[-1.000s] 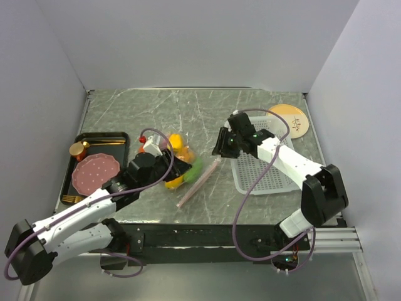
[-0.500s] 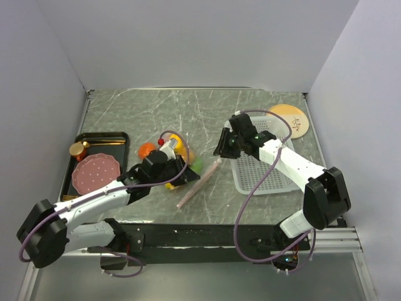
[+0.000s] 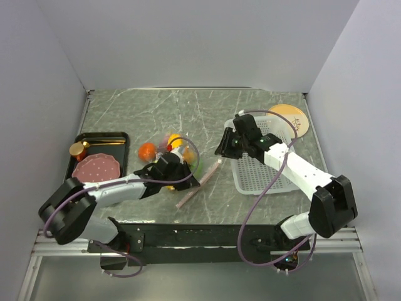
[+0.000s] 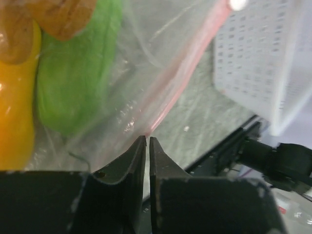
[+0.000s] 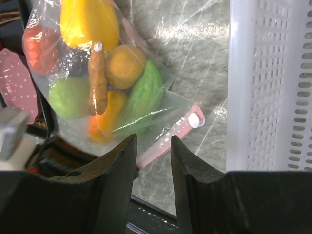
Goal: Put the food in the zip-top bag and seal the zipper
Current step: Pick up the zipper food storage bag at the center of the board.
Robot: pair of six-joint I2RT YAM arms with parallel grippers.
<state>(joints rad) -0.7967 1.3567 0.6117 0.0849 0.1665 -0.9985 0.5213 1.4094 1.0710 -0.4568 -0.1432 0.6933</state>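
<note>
The clear zip-top bag (image 3: 177, 160) lies at mid-table with the food inside: yellow pepper (image 5: 87, 19), orange mango (image 5: 126, 66), green cucumber (image 5: 144, 95) and lime (image 5: 68, 97). A red-orange tomato (image 3: 146, 150) sits at the bag's left edge; I cannot tell whether it is inside. The pink zipper (image 3: 200, 183) runs diagonally, its white end (image 5: 195, 120) nearest the basket. My left gripper (image 4: 147, 139) is closed to a thin slit just above the zipper's near part. Above the strip, my right gripper (image 5: 152, 141) hovers open, touching nothing.
A white slotted basket (image 3: 260, 166) stands right of the bag, under the right arm. At the left, a black tray (image 3: 119, 135) holds a pink plate (image 3: 97, 169) and a gold cup (image 3: 78, 149). A round tan disc (image 3: 289, 119) lies back right.
My left arm has swung right to the bag's near edge, and its jaws have closed. The tomato now shows at the bag's left. The right gripper narrowed slightly and barely moved.
</note>
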